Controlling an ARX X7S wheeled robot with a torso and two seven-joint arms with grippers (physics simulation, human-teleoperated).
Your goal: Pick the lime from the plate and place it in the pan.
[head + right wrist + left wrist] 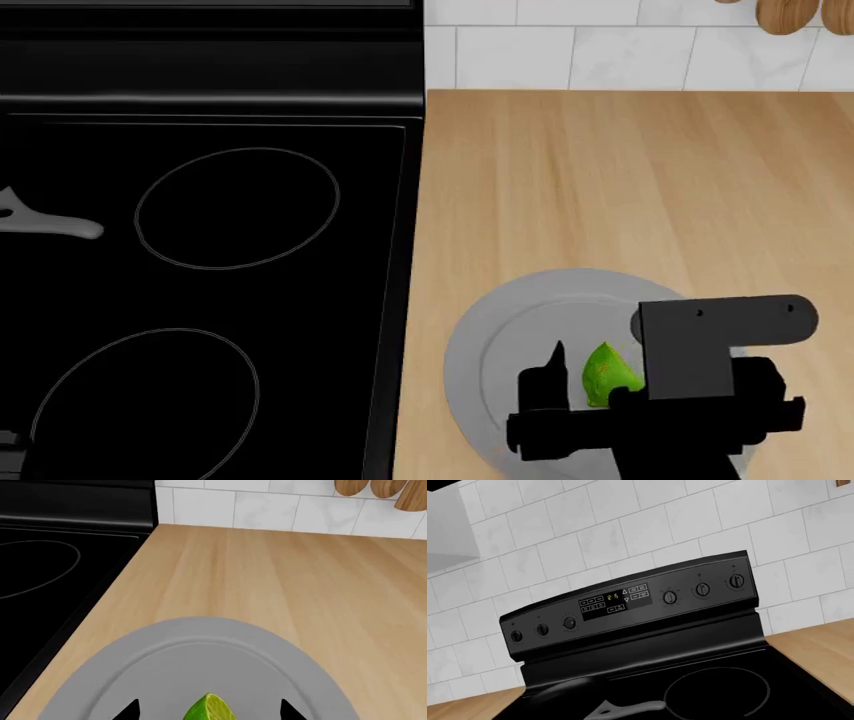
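Observation:
The lime point(607, 380) lies on the light-grey plate point(487, 340) on the wooden counter, at the lower right of the head view. My right gripper point(603, 362) hangs over the plate, open, with one finger on each side of the lime and not touching it. In the right wrist view the lime point(210, 710) sits between the two black fingertips point(130, 712) on the plate point(133, 670). Of the pan, only the silver handle point(51, 224) shows at the head view's left edge. The left wrist view shows the handle point(627, 709) and part of the black pan point(560, 692). My left gripper is out of view.
The black stove fills the left, with burner circles point(238, 208) point(140, 405) and a raised control panel point(627, 602). The wooden counter point(627, 180) runs from the stove's right edge to the white tile wall. Wooden utensils point(373, 490) hang at the back right.

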